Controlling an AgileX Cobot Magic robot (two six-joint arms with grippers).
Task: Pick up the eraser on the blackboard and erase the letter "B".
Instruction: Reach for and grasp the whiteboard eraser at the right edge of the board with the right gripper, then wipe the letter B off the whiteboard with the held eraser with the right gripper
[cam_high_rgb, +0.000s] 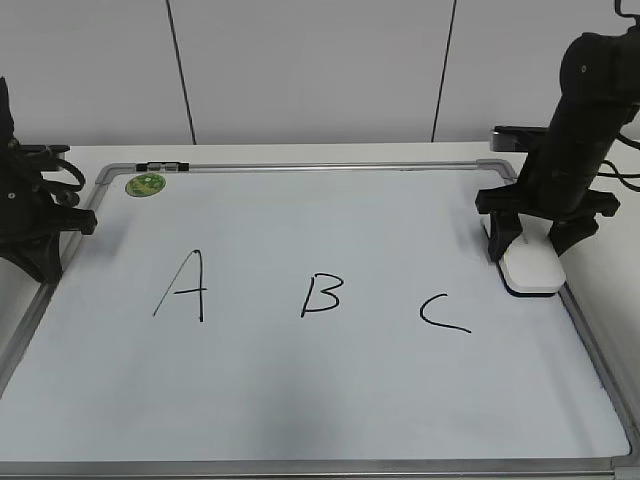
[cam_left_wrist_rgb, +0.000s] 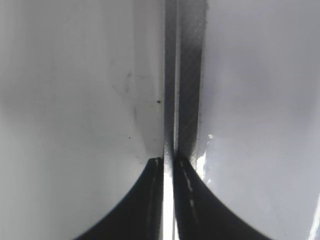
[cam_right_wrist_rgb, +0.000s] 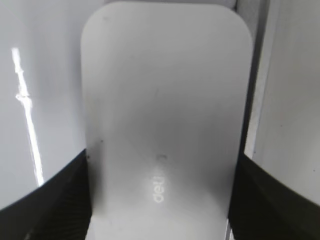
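Note:
The blackboard (cam_high_rgb: 330, 400) lies flat, a pale glossy board in a silver frame, with black letters "A" (cam_high_rgb: 183, 286), "B" (cam_high_rgb: 322, 294) and "C" (cam_high_rgb: 443, 313). The white eraser (cam_high_rgb: 533, 271) rests on the board at its right edge, right of the "C". My right gripper (cam_high_rgb: 522, 243) stands over the eraser's far end. In the right wrist view its two black fingers (cam_right_wrist_rgb: 160, 200) press both long sides of the eraser (cam_right_wrist_rgb: 165, 100). My left gripper (cam_high_rgb: 45, 262) is shut on the edge of the board's left frame, with its fingertips (cam_left_wrist_rgb: 168, 162) over the frame strip.
A small green round magnet (cam_high_rgb: 145, 184) and a black marker (cam_high_rgb: 160, 166) lie at the board's far left corner. The board's metal frame (cam_high_rgb: 590, 340) runs close beside the eraser. A white wall stands behind the table.

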